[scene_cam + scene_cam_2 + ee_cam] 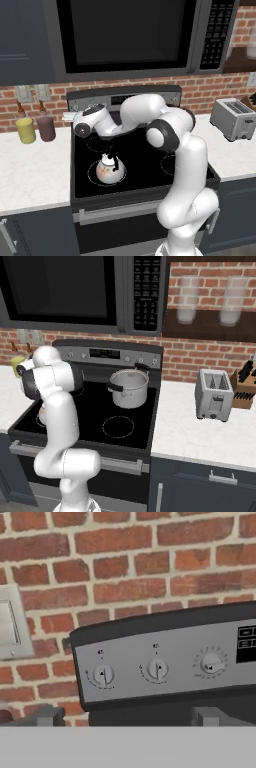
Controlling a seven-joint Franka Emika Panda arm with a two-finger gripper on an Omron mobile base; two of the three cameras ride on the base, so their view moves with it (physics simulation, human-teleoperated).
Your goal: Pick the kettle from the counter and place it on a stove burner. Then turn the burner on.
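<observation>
Kettle [109,168] sits upright on front-left stove burner [93,176], off the worktop [30,170]. Gripper [127,717] fully spread, empty, facing control knobs [158,669]. Kettle likely light, rigid, glazed-slippery; best gripped by its arched handle.

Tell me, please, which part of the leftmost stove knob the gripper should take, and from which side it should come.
Take the round body of the leftmost knob across its sides, coming straight from the front. It stands out from the upright control panel and faces the open gripper, so a frontal pinch probably allows turning.
</observation>
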